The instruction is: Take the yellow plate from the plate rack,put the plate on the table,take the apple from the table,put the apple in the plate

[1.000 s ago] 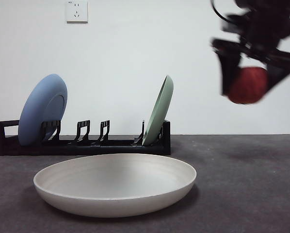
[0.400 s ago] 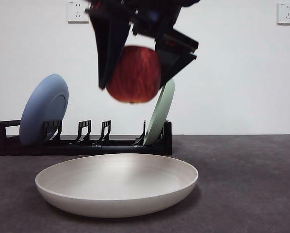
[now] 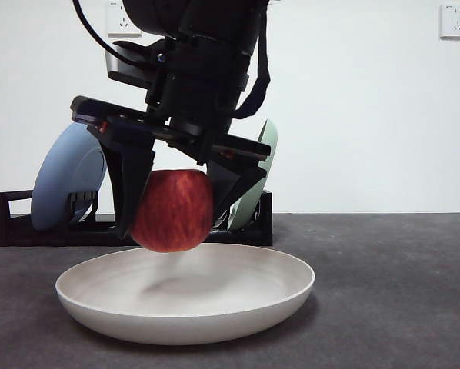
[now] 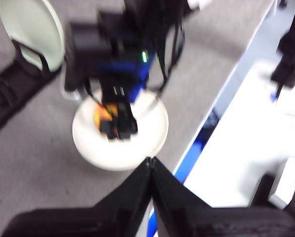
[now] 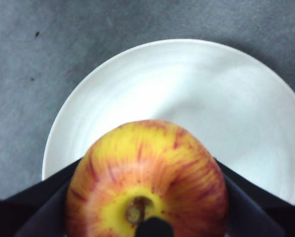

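The red, yellow-streaked apple (image 3: 172, 211) hangs just above the cream yellow plate (image 3: 215, 319), and my right gripper (image 3: 175, 221) is shut on it. From the right wrist view, the apple (image 5: 147, 177) shows its yellow top and stem between the two black jaws of the right gripper (image 5: 147, 202), over the near half of the plate (image 5: 187, 89). The plate lies flat on the dark grey table (image 3: 399, 292), in front of the black plate rack (image 3: 11, 223). My left gripper (image 4: 151, 165) is shut on nothing, high and off to the side, looking down at the plate (image 4: 137, 148).
In the rack a blue plate (image 3: 65, 181) leans at the left end and a pale green plate (image 3: 265, 154) at the right end. The left wrist view shows the table's edge and a white surface beyond it (image 4: 236, 148).
My right gripper has carried the apple from high at the right leftward and down, and it now hangs just over the plate. The plate and rack have not moved.
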